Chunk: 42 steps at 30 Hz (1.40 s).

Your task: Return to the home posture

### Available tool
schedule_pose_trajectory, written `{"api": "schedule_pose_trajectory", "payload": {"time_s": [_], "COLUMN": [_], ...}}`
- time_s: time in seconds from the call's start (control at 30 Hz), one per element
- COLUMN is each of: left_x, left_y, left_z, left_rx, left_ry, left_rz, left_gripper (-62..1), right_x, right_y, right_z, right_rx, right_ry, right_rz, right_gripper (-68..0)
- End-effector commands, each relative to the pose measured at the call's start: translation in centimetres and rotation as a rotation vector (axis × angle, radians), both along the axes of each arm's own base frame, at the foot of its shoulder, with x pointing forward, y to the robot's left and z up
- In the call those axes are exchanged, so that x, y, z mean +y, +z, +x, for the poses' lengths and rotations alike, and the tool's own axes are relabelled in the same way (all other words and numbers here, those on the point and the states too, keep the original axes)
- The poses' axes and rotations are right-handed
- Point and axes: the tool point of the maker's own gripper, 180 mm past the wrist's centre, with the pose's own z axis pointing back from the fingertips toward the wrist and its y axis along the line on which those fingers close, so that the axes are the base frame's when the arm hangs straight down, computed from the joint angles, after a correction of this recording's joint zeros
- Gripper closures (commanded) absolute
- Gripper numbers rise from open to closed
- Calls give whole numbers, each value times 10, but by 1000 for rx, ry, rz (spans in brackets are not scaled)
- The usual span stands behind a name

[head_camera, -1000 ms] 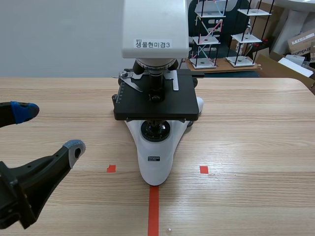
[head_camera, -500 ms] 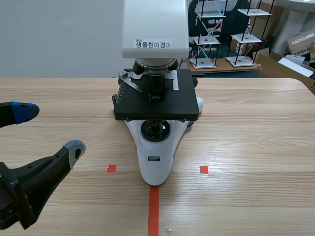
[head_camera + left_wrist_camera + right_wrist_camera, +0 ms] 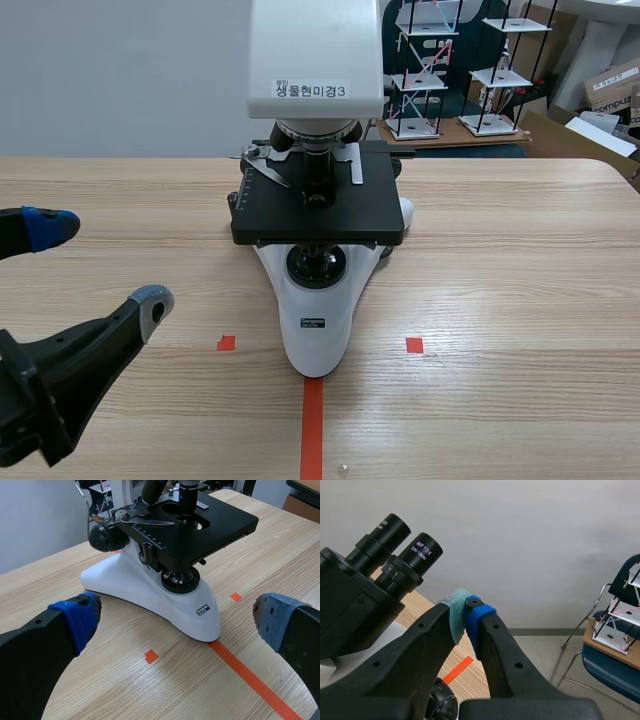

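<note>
A white and black microscope (image 3: 316,320) stands at the middle of the wooden table (image 3: 520,280), its black stage (image 3: 318,210) facing me. My left gripper (image 3: 100,262) is low at the near left, open and holding nothing, about a hand's width left of the microscope base. In the left wrist view the left gripper (image 3: 177,622) has its blue pads spread wide, with the microscope base (image 3: 165,605) just ahead between them. My right gripper (image 3: 465,616) is shut on nothing, raised beside the twin black eyepieces (image 3: 407,545). The right arm is out of the scene view.
Small white shelf models (image 3: 450,70) and cardboard boxes (image 3: 610,85) stand behind the table at the back right. A dark blue chair (image 3: 615,660) is beyond the table in the right wrist view. Bare wood lies to the microscope's right.
</note>
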Motion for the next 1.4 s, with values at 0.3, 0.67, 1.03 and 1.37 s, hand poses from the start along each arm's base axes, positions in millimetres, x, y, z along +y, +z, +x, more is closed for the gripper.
{"api": "schedule_pose_trajectory", "payload": {"time_s": [0.3, 0.67, 1.03, 1.37], "left_x": [-4, -4, -4, -4], "left_y": [7, 7, 6, 6], "left_z": [0, 0, 0, 0], "left_rx": [-18, -18, -18, -18], "left_ry": [-6, -6, -6, -6], "left_rz": [-24, -23, -23, -24], "left_gripper": [-623, -623, -623, -623], "right_x": [-24, -72, -38, -3], "right_y": [-14, -42, -77, -122], "right_z": [-20, -84, -172, -238], "right_rx": [-25, -14, 10, 165], "right_ry": [-17, -99, -67, 80], "right_rz": [-7, -62, -230, -392], "right_gripper": [-15, -119, -411, -567]}}
